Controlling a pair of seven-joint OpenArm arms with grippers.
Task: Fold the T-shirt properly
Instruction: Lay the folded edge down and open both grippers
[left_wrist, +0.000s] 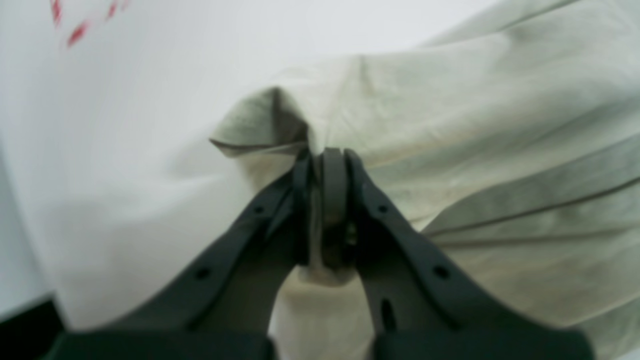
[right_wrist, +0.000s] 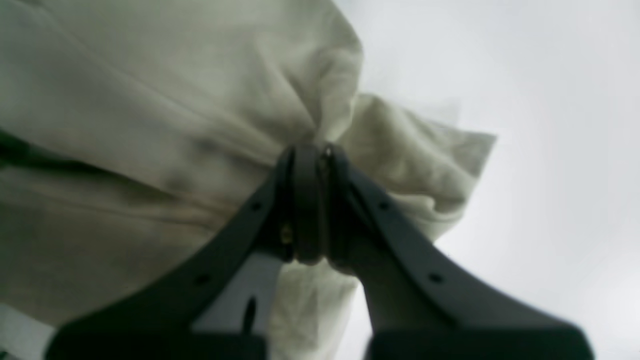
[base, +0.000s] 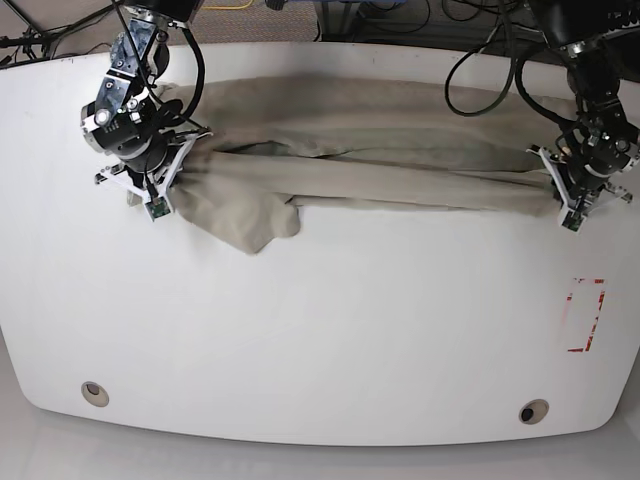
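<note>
The beige T-shirt (base: 350, 165) lies stretched across the far half of the white table (base: 320, 330), bunched into long folds, with a loose flap (base: 250, 220) hanging toward the front at its left end. My left gripper (left_wrist: 327, 155) is shut on the cloth's right end (left_wrist: 450, 130), a pinch of fabric showing between its jaws; in the base view this gripper (base: 572, 195) is at the right. My right gripper (right_wrist: 312, 150) is shut on a gathered corner of the T-shirt (right_wrist: 200, 125); in the base view it (base: 160, 180) is at the left.
A red dashed rectangle (base: 585, 315) is marked on the table at the front right. Two round holes (base: 95, 393) (base: 531, 412) sit near the front edge. Cables (base: 480, 50) run behind the table's far edge.
</note>
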